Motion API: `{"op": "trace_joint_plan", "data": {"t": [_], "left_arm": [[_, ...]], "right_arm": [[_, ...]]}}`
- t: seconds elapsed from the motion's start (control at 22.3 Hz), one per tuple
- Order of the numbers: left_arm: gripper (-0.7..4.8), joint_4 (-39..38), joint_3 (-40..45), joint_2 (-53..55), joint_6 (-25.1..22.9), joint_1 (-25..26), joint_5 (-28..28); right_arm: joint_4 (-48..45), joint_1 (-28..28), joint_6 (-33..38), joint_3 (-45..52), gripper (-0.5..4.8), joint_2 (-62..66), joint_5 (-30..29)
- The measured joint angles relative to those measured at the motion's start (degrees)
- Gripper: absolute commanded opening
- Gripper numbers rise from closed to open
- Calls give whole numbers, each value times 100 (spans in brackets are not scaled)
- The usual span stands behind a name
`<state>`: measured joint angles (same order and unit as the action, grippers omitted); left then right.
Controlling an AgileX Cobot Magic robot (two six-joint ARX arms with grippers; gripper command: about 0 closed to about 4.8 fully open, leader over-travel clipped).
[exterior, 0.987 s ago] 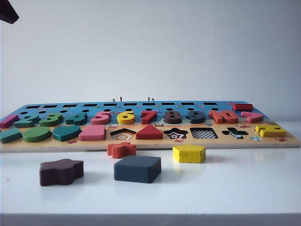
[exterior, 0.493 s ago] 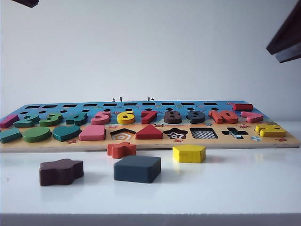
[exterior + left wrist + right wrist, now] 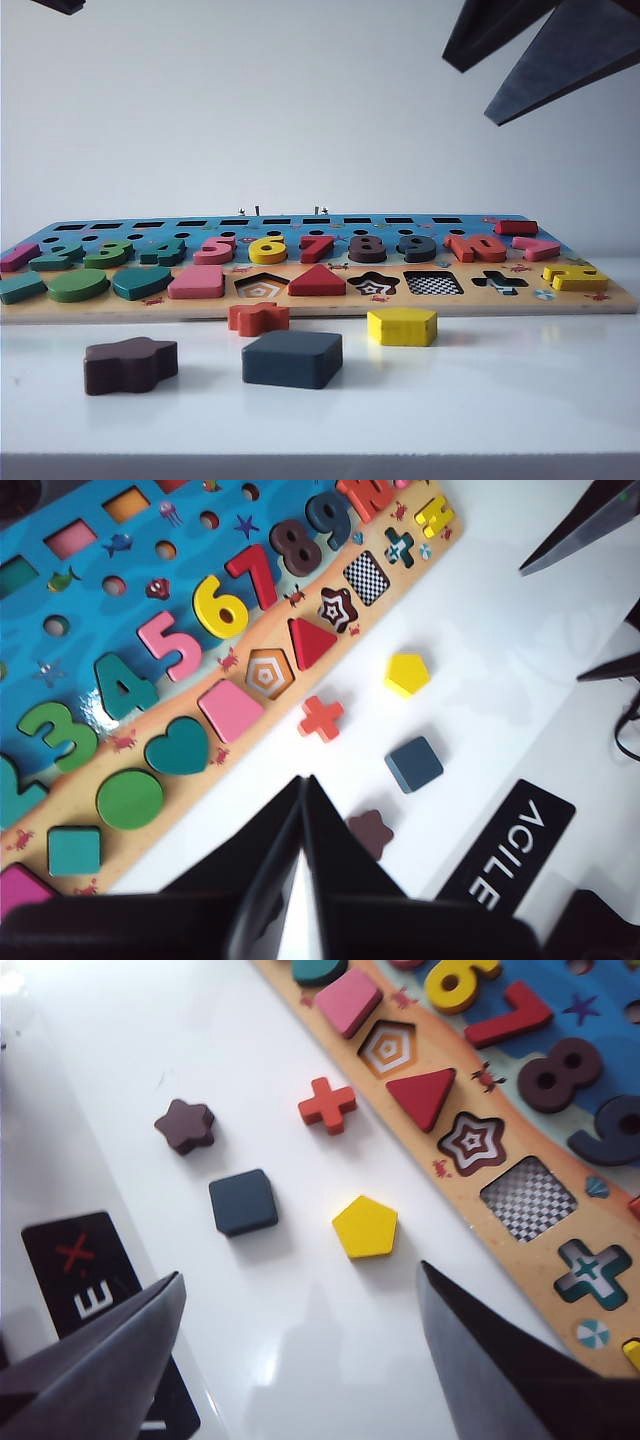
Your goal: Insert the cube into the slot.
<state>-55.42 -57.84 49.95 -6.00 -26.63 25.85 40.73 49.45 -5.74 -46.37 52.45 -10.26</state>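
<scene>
I see the cube [image 3: 292,358] untouched on the table [image 3: 520,400]; the slot [image 3: 433,283] is empty; right pincer [image 3: 300,1360] released above, left pincer [image 3: 303,820] clenched; everything remains.

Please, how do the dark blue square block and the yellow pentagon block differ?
The cube is dark navy-grey with four rounded corners; the yellow pentagon block is bright yellow with five sides. The cube looks slightly larger. In the exterior view the cube lies nearer the camera, the pentagon closer to the puzzle board. Both lie flat on the white table, untouched.
</scene>
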Motion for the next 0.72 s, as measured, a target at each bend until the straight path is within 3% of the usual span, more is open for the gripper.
{"op": "trace_joint_plan", "data": {"t": [0.45,0.72], "left_arm": [[17,-197,-286,153,-15,4,170],[17,-249,-286,153,-15,4,173]], "right_arm": [[160,566,-1491,-55,412,990,-177],[-428,787,-1482,-57,404,1423,149]]}}
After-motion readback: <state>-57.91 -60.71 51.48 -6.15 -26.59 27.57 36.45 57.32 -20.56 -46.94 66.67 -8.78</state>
